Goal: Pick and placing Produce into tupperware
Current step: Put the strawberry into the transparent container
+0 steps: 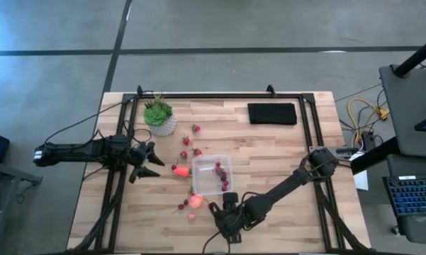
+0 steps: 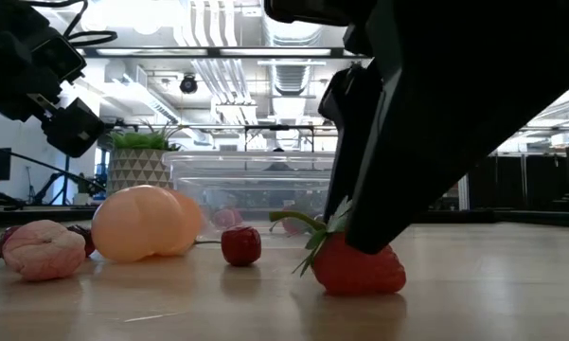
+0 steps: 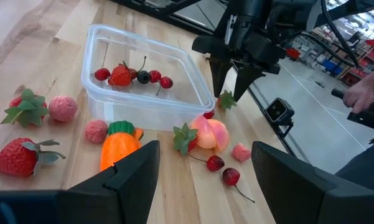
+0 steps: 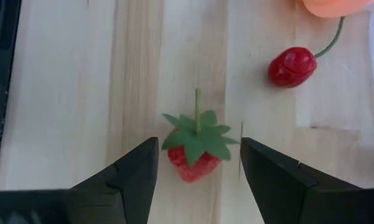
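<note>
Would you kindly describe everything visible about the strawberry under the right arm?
The strawberry is a small red piece with a pitted, plastic-looking skin, a green leafy cap and a thin green stem. It lies on its side on the wooden table, near the clear container, between the open jaws of the right gripper, which do not yet touch it.

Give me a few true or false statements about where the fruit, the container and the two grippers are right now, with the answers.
1. The right gripper has its fingers open on either side of a strawberry. True.
2. The clear container is empty. False: it holds several small red pieces and a dark berry.
3. The left gripper holds the orange carrot piece. False: it is open and holds nothing; the carrot piece lies on the table beside the container.
4. A potted green plant stands at the table's far side. True.
5. The strawberry between the right fingers is lifted. False: it rests on the table.
</note>
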Robot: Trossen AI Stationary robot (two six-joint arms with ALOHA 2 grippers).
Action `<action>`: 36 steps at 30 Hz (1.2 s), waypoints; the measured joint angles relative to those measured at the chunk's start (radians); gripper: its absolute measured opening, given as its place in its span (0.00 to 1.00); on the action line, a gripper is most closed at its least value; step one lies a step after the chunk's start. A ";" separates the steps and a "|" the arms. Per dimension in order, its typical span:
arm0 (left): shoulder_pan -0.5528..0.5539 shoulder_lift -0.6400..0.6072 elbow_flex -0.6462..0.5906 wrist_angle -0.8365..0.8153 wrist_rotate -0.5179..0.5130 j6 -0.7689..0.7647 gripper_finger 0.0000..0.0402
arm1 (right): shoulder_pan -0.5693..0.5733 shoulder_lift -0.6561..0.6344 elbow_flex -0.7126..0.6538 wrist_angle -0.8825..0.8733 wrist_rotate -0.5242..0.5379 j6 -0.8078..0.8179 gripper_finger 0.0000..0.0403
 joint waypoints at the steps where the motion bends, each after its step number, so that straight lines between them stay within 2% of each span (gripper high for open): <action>1: 0.000 0.000 0.000 0.000 0.000 0.000 0.60 | -0.001 0.001 -0.002 0.011 0.000 0.002 0.54; 12: 0.000 -0.002 0.000 0.000 0.000 0.000 0.60 | -0.018 0.002 -0.036 0.014 0.005 0.011 0.54; 26: 0.000 -0.002 0.000 0.000 0.000 0.000 0.60 | -0.018 0.002 -0.042 0.014 0.003 0.156 0.54; 36: 0.000 -0.001 0.000 0.000 0.000 0.000 0.60 | -0.018 0.002 -0.040 0.012 0.003 0.171 0.38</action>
